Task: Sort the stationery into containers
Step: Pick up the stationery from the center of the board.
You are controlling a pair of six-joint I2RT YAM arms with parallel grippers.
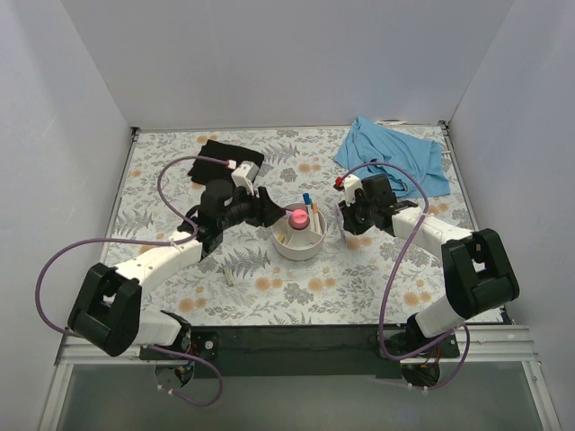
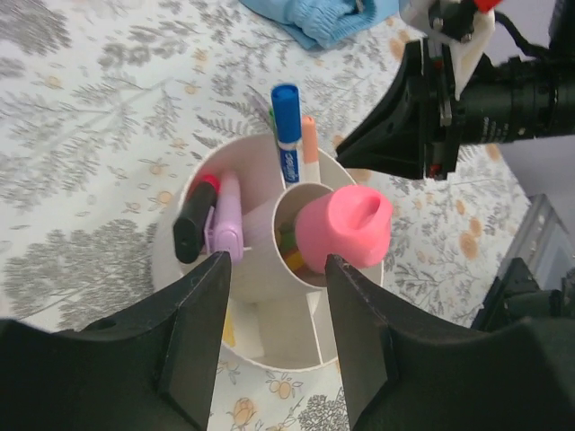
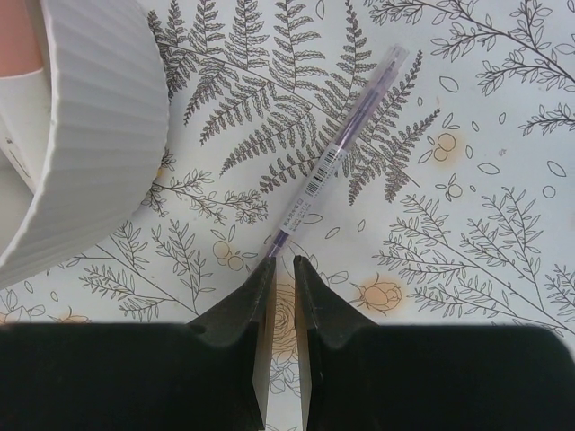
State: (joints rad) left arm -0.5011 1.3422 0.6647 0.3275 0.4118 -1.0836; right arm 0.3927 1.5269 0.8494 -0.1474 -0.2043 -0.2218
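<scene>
Middle of the desk: the white bowl (image 1: 301, 251) holds a blue-capped pen (image 2: 287, 126), the black-and-red highlighter (image 2: 190, 229) and, in its central cup, a pink-capped bottle (image 2: 346, 224). The left gripper (image 2: 277, 262) hangs over it, fingers partly open near that cup. Just right of the bowl, the right gripper (image 3: 284, 262) is nearly closed at the end of a clear purple pen (image 3: 334, 157) on the desktop.

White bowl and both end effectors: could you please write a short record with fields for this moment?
bowl, centre cup: pink-capped bottle
one compartment: highlighter, pink tube
another compartment: blue-capped pen, second pen
left end effector: open, close to the bowl
right end effector: nearly closed at the end of a clear pen on the table; grip unclear
</scene>
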